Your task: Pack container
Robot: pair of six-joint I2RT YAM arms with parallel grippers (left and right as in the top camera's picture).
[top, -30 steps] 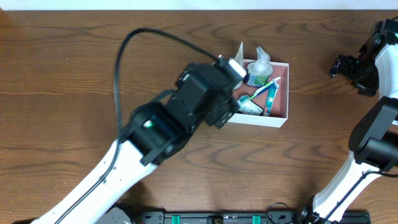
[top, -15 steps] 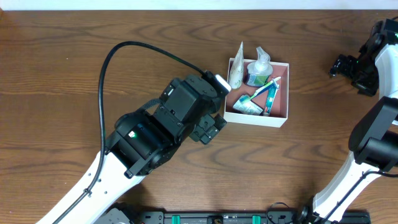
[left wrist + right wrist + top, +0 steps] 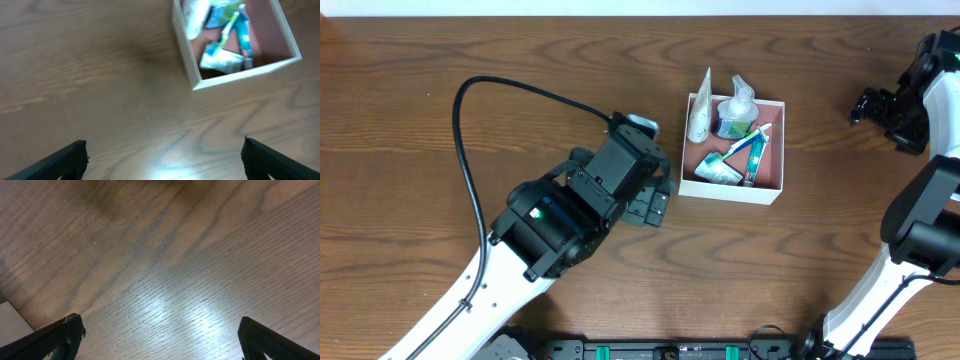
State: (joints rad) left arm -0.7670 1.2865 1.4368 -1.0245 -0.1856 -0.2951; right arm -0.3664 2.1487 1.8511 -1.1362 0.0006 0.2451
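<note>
Your square, shallow, white-walled box with a dusty pink inside sits right of centre on the brown wooden tabletop, just beside the left jaws, which gape empty like the right jaws. Swing that left arm carelessly and you will likely shove the box, toppling the white tube that leans on its rim.

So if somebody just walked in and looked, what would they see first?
Probably the big black-and-white left arm, stretched across the middle of the brown wooden table. Just to its right in the overhead view sits the white container with a pink inside. It is stuffed with toiletries, like tubes and a toothbrush.
</note>
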